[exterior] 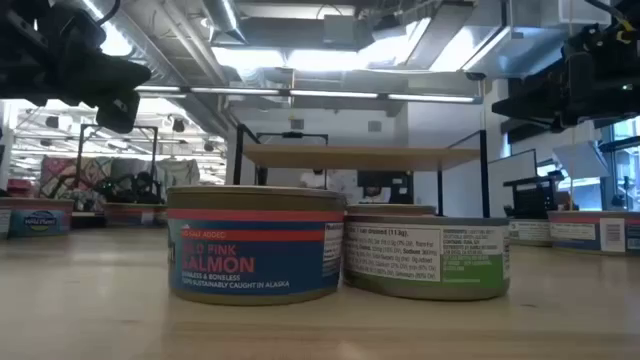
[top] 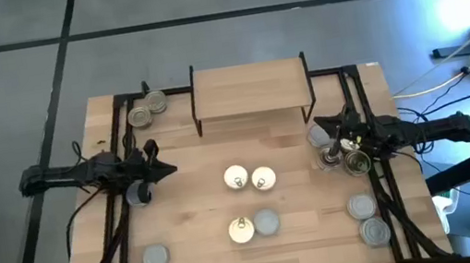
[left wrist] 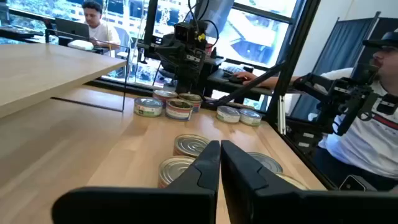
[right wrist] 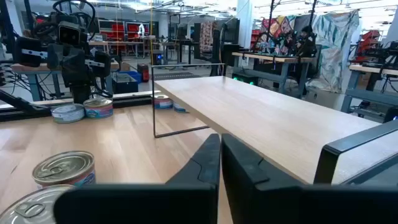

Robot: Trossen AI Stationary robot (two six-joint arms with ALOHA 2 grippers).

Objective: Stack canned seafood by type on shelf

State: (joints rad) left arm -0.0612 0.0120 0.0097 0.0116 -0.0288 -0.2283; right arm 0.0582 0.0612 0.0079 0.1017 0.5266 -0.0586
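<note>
Both pincers, left pincer (left wrist: 220,163) and right pincer (right wrist: 220,157), together, empty; low view alone reads salmon tin (exterior: 255,245) label.

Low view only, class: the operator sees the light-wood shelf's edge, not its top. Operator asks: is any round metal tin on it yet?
Observer: No. From above, the light-wood shelf on black legs shows a bare top.
Operator: Do the grippers hold anything?
Observer: No. The left gripper and the right gripper are both shut and empty.
Operator: How many tins are mid-table?
Observer: Four: three gold-topped tins and one silver-grey-topped tin.
</note>
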